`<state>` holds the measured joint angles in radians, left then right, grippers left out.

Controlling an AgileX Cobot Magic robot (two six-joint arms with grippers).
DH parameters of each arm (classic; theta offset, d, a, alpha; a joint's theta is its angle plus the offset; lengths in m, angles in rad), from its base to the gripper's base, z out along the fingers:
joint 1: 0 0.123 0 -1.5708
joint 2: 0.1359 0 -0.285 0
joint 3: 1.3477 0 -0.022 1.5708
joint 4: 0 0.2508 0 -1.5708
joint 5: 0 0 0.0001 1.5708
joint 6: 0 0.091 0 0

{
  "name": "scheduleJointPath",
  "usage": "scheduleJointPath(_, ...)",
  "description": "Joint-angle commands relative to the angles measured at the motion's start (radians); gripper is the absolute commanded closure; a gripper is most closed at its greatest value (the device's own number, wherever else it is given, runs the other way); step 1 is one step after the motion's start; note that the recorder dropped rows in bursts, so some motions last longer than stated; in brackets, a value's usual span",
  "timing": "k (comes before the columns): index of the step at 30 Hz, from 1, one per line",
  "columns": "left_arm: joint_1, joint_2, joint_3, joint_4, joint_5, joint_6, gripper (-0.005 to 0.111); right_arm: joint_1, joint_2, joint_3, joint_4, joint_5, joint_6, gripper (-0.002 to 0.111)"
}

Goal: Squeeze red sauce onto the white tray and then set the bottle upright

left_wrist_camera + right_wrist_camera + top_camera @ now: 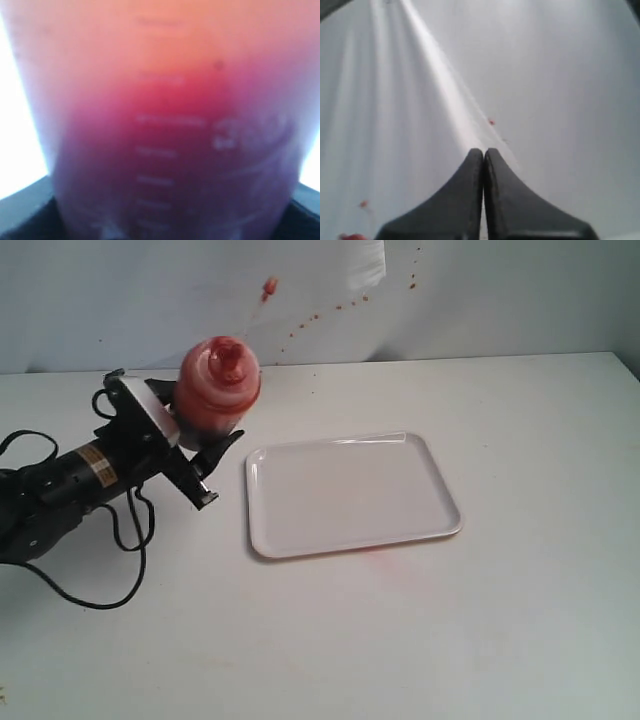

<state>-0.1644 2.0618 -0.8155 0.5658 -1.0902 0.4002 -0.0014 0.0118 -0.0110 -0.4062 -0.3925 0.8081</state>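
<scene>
- Bench (420,640): white, matt; faint pink smear (385,552) at the tray's near edge.
- White tray (350,495): flat, mid-bench.
- Left hand (198,435): clamped on bottle (215,385), raised left of tray, nozzle tilted forward.
- Bottle wall: red sauce (165,150) behind graduation lines (157,152); digits blurred.
- Right hand (483,165): jaws pressed together.
- Wall (500,300): pale, red splatters (330,310).

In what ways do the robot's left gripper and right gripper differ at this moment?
The left gripper grips the translucent plastic squeeze bottle of dark-red sauce, jaws spread around it; the right gripper holds nothing, jaws pressed together. The left gripper is beside the flat white plastic tray; the right gripper shows only in its wrist view. Both have black jaws.
</scene>
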Motion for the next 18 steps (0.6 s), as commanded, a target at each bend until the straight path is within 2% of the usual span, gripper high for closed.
scheduleJointPath(1, -0.058, -0.021, -0.066, -0.166, -0.005, 0.126, 0.107, -0.008, 0.145, -0.116, -0.496, -0.148, 0.308, 0.108)
scheduleJointPath(4, -0.068, -0.021, -0.096, -0.189, -0.005, 0.205, 0.107, -0.008, 0.327, -0.207, -0.569, -0.189, 0.443, 0.104)
scheduleJointPath(6, -0.072, -0.021, -0.103, -0.188, -0.005, 0.282, 0.107, -0.008, 0.463, -0.263, -0.623, -0.251, 0.460, 0.091)
scheduleJointPath(8, -0.072, -0.021, -0.110, -0.191, -0.005, 0.403, 0.107, -0.008, 0.621, -0.327, -0.668, -0.333, 0.460, 0.073)
scheduleJointPath(11, -0.072, -0.021, -0.110, -0.201, -0.033, 0.536, 0.107, -0.008, 0.840, -0.415, -0.691, -0.461, 0.458, 0.031)
scheduleJointPath(13, -0.072, -0.021, -0.110, -0.217, -0.054, 0.591, 0.107, -0.008, 0.998, -0.493, -0.694, -0.509, 0.448, 0.012)
scheduleJointPath(15, -0.072, -0.021, -0.110, -0.220, -0.065, 0.659, 0.107, -0.008, 1.131, -0.574, -0.700, -0.511, 0.454, 0.003)
scheduleJointPath(18, -0.072, -0.021, -0.125, -0.220, -0.063, 0.784, 0.107, -0.008, 1.313, -0.704, -0.747, -0.522, 0.526, 0.003)
